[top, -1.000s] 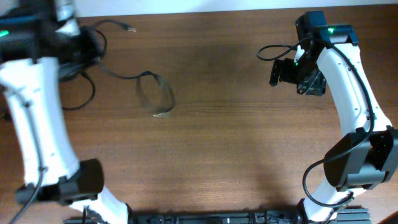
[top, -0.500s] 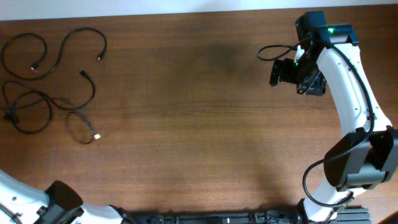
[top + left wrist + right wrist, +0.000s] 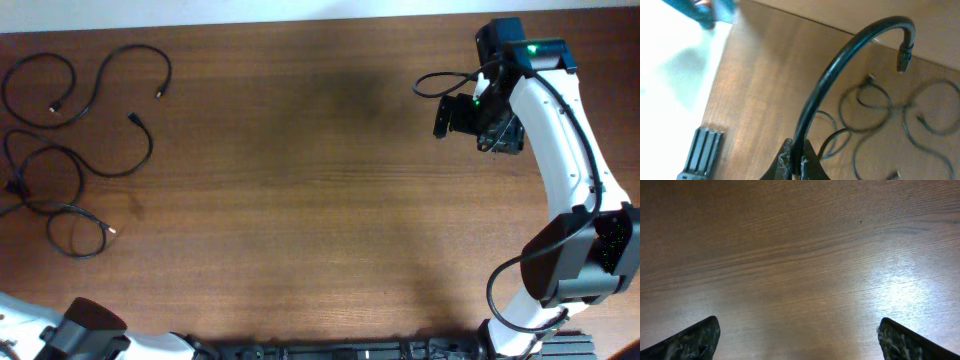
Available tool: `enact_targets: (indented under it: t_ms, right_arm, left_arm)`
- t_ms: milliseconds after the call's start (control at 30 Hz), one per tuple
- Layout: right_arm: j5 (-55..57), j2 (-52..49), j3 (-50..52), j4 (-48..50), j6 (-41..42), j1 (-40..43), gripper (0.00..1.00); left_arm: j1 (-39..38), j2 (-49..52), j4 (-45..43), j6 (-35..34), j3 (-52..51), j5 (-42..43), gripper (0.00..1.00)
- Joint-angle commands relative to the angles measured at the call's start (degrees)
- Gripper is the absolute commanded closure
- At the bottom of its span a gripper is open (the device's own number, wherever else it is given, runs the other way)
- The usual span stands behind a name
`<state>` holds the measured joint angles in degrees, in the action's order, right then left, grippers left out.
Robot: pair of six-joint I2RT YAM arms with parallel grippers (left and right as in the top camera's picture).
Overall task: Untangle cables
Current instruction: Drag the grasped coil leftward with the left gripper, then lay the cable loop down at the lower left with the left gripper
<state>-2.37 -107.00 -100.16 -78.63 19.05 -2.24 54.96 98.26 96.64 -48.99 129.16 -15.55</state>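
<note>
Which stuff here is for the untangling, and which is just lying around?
For the job: cables on the table; one cable pinched in the left gripper; the open right gripper.
Just lying about: black slotted bar beside the table; blurry blue thing.

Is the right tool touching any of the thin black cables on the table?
Apart. Overhead, the right tool hangs at upper right, the thin black cables far left; its wrist view shows only bare table.
</note>
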Motion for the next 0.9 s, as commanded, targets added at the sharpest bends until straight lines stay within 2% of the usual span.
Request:
enact_targets:
  t_ms: [0,100,367,533,733,867]
  right_arm:
    - [0.7,0.5,0.0,0.0,-0.2,0.0,0.02]
    - [0.7,0.5,0.0,0.0,-0.2,0.0,0.02]
    - [0.7,0.5,0.0,0.0,-0.2,0.0,0.02]
    - [0.7,0.5,0.0,0.0,-0.2,0.0,0.01]
    - [0.7,0.5,0.0,0.0,-0.2,0.0,0.01]
    - [0.7,0.5,0.0,0.0,-0.2,0.0,0.01]
  left_arm:
    - [3.9,-0.9,-0.1,-9.5,-2.5,-9.0,1.00]
    - [6.8,-0.7,-0.7,-11.9,-2.5,-10.1,1.00]
    - [6.8,5.6,0.1,-11.8,-3.2,-9.1,1.00]
    - [6.8,7.8,-1.3,-11.8,-9.9,-5.0,0.98]
    - [6.8,7.9,-11.7,-11.8,-25.8,1.7,0.94]
    - [6.8,7.9,-25.6,-2.3,-39.7,13.2,0.96]
